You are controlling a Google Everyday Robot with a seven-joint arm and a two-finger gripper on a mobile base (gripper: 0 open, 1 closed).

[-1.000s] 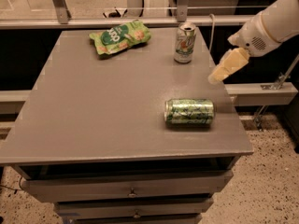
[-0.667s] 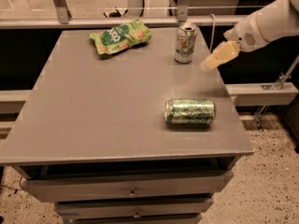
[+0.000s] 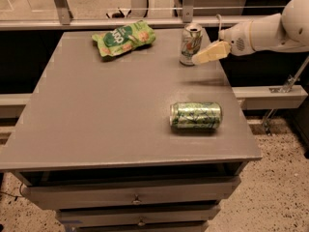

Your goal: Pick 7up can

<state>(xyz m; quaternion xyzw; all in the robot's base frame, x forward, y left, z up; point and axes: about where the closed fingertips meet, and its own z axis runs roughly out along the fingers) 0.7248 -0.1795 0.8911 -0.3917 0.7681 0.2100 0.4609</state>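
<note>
The gripper (image 3: 199, 58) is held just right of the upright 7up can (image 3: 190, 43); whether it is spread cannot be told.

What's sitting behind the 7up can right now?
The 7up can stands upright near the far edge of the table. Behind it are a pale rail and an upright post. The claw sits at its right, covering its lower right side.

This looks like an office or a lab, not a home. A plain grey surface (image 3: 120, 120) sits on grey drawers (image 3: 135, 197). The floor (image 3: 275, 202) is speckled, and a rail (image 3: 96, 23) runs behind. The robot's hand (image 3: 208, 53) hangs just beside the 7up can (image 3: 190, 43).
</note>
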